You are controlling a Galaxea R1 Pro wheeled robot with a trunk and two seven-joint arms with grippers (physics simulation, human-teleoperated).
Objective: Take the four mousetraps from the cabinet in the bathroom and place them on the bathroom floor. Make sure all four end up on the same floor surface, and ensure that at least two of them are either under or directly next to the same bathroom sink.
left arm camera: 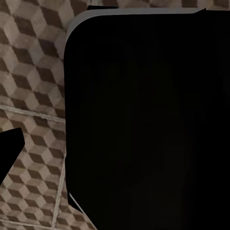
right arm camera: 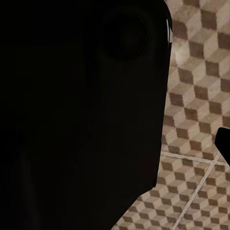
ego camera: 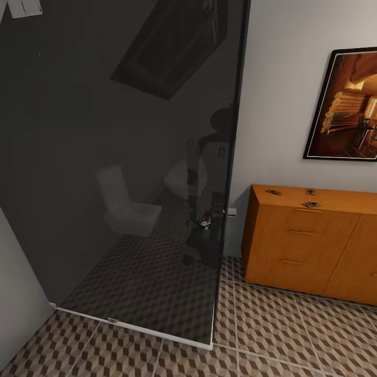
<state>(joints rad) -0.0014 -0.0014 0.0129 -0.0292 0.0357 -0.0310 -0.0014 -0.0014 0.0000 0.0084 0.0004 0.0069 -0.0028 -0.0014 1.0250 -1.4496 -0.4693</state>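
The orange-brown cabinet stands against the wall at the right, drawers shut. On its top lie three small mousetraps: one at the left, one further back, one nearer the front edge. The cube-patterned bathroom floor runs from the cabinet towards me. In the left wrist view a dark finger juts over the floor tiles beside a large black body. In the right wrist view a dark finger edges in over the tiles. The sink is out of view.
A tall dark glass panel on a white floor rail takes up the left and middle, close in front of me. It mirrors a white toilet and my own body. A framed picture hangs above the cabinet.
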